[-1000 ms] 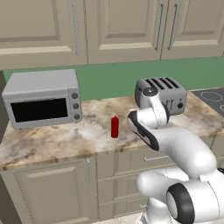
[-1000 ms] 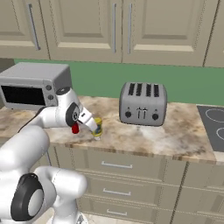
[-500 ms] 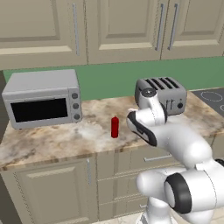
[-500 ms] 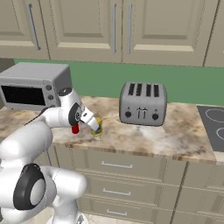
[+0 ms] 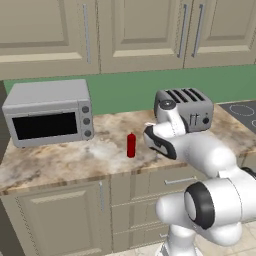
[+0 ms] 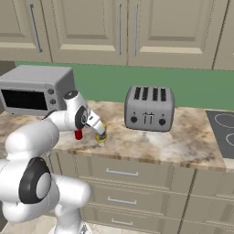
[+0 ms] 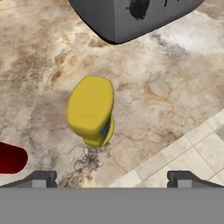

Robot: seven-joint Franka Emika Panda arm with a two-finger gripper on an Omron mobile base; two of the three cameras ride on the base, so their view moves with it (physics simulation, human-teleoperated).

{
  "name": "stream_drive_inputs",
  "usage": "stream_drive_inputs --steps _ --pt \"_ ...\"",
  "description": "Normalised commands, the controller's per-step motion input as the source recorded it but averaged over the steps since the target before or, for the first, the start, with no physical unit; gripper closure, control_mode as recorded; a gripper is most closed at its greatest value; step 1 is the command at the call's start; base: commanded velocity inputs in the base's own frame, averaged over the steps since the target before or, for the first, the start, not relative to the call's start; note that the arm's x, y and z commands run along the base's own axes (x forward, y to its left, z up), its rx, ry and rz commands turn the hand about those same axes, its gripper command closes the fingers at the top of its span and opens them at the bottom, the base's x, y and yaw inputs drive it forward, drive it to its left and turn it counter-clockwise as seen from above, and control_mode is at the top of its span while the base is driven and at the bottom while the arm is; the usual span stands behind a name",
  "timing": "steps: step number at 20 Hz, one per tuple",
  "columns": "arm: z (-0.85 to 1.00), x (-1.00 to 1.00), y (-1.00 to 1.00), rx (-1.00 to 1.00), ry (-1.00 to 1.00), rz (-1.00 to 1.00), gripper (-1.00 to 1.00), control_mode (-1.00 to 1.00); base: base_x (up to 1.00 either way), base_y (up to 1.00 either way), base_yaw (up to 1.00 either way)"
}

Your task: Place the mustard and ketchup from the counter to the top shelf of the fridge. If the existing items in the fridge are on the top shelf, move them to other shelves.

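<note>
mustard (image 7: pixel 91 110): upright near the worktop (image 7: pixel 170 100) front edge, cap down, long axis vertical.
ketchup (image 5: pixel 131 145): we see it upright just beside.
jaws: gripper (image 7: pixel 111 178) wide apart above the mustard, holding nothing.
progress: we judge neither bottle moved; everything remains.

Kitchen: marbled counter (image 5: pixel 60 165), toaster (image 6: pixel 150 108), toaster oven (image 5: pixel 48 112), cream cabinets (image 5: pixel 135 30).

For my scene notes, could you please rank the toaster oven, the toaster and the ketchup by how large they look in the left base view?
Largest to smallest:
1. toaster oven
2. toaster
3. ketchup

All three stand on the counter at a similar depth, so nearness hardly skews the order.
</note>
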Motion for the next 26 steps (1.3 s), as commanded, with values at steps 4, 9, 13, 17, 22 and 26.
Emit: stream_drive_inputs --steps 4,9,13,17,22,26 --pt "-0.1 0.19 0.0 0.0 0.0 0.0 -1.0 -1.0 0.0 0.0 0.0" --pt "-0.15 0.19 0.0 0.0 0.0 0.0 -1.0 -1.0 0.0 0.0 0.0" --pt "-0.2 0.16 -0.01 -0.01 0.0 0.0 -1.0 -1.0 0.0 0.0 0.0" --pt "-0.2 0.18 0.0 -0.02 0.0 0.0 -1.0 -1.0 0.0 0.0 0.0" --pt "-0.18 0.19 0.0 -0.02 0.0 0.0 -1.0 -1.0 0.0 0.0 0.0" --pt "-0.13 0.19 0.0 -0.01 0.0 0.0 -1.0 -1.0 0.0 0.0 0.0"
